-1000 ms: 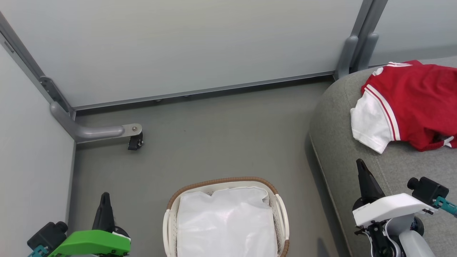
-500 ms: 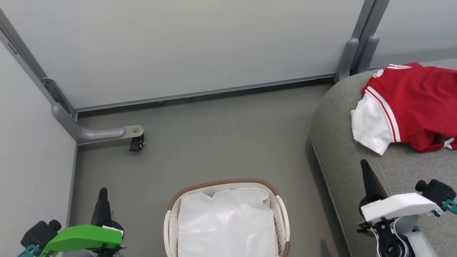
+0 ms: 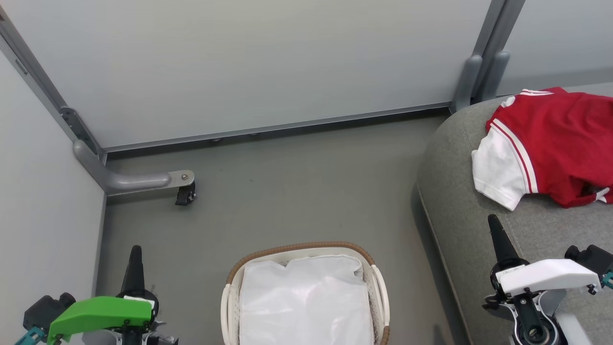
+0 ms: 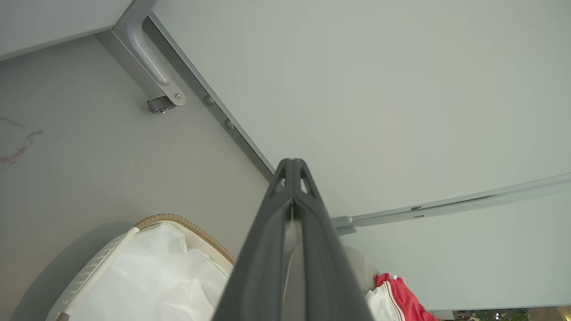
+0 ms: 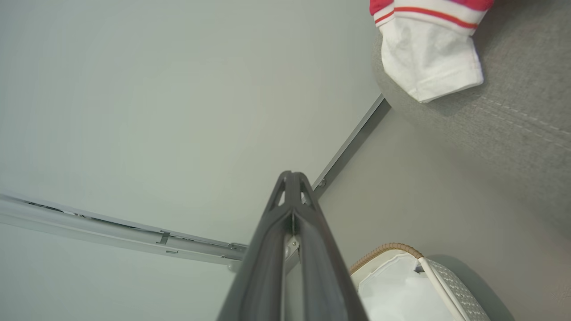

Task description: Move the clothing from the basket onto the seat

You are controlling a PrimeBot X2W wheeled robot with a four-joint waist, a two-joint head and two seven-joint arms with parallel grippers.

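The red clothing (image 3: 555, 143) with a white sleeve lies on the grey seat (image 3: 459, 211) at the right; its sleeve (image 5: 428, 58) also shows in the right wrist view, and a red corner (image 4: 397, 298) in the left wrist view. The white basket (image 3: 306, 251) with a brown rim stands on the floor at bottom centre, with just its white liner visible inside. My left gripper (image 3: 134, 251) is shut and empty, left of the basket. Over the seat's front part, below the clothing, my right gripper (image 3: 492, 221) is shut and empty.
Pale partition panels (image 3: 263, 62) close off the back and left. A grey bracket with a black caster (image 3: 184, 194) juts onto the floor at the left. A grey post (image 3: 471, 76) stands behind the seat's corner.
The head view has shifted slightly, so everything sits a little lower. Both grippers have stayed in about the same place, the left one slightly higher. The clothing and basket have not moved.
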